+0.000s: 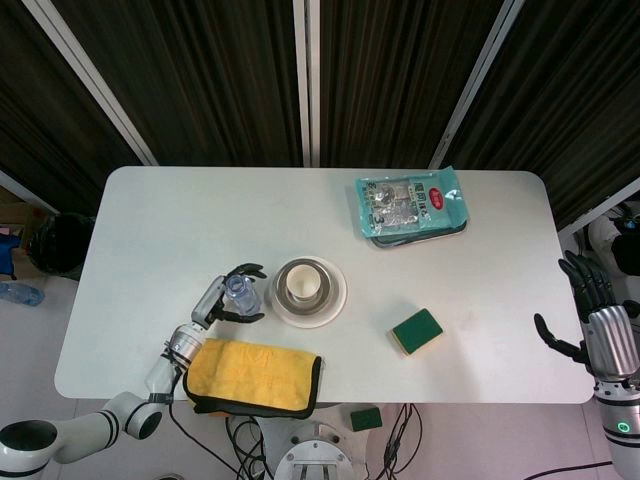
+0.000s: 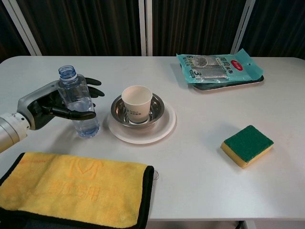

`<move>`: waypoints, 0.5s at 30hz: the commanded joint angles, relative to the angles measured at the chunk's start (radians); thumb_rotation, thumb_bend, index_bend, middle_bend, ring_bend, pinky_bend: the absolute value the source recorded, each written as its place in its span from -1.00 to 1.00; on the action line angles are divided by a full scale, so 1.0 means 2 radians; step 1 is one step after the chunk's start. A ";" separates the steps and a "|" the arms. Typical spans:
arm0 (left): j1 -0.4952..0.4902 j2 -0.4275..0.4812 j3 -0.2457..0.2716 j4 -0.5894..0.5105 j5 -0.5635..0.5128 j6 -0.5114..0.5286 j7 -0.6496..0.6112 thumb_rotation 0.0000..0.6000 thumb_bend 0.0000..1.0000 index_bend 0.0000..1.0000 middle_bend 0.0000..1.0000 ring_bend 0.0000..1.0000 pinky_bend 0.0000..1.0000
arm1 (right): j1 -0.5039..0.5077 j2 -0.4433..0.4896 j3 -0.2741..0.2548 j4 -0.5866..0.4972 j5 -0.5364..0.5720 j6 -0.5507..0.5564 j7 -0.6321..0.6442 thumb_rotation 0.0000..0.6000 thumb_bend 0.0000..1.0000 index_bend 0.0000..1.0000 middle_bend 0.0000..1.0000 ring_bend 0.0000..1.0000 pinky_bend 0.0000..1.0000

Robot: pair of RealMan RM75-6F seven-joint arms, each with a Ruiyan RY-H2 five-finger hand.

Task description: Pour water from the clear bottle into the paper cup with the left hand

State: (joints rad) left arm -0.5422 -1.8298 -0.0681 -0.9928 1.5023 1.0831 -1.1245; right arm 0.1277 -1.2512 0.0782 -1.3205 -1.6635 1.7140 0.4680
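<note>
Wrapping my left hand [image 2: 45, 106] around the clear bottle [image 2: 78, 102], I have it upright on the worktop [image 2: 190, 157], capless and about a third full. At its 3 o'clock the paper cup [image 2: 137, 103], seemingly empty, stands in a steel bowl [image 2: 157, 109] on a white plate [image 2: 164, 130]. My right hand [image 1: 592, 318] hangs spread, holding nothing.

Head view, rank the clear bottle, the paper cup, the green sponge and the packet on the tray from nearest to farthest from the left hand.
1. clear bottle, inside the left hand's curled fingers.
2. paper cup, just right of the bottle, in the bowl.
3. green sponge, further right, near the front edge.
4. packet, far right corner at the back.
</note>
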 commanded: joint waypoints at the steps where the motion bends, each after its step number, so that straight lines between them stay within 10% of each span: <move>1: -0.002 -0.002 -0.001 0.002 -0.002 -0.002 -0.003 1.00 -0.97 -0.37 -0.34 -0.61 -0.52 | 0.000 0.000 0.000 0.000 0.000 0.000 -0.001 1.00 -0.34 -1.00 -1.00 -1.00 -1.00; 15: -0.006 0.001 -0.002 -0.001 -0.002 -0.007 -0.023 1.00 -0.57 0.09 -0.22 -0.51 -0.40 | 0.000 -0.001 -0.001 0.005 0.002 -0.005 -0.011 1.00 -0.34 -1.00 -1.00 -1.00 -1.00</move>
State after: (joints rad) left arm -0.5540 -1.8281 -0.0726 -0.9942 1.4967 1.0702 -1.1695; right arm 0.1271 -1.2527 0.0773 -1.3117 -1.6592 1.7041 0.4472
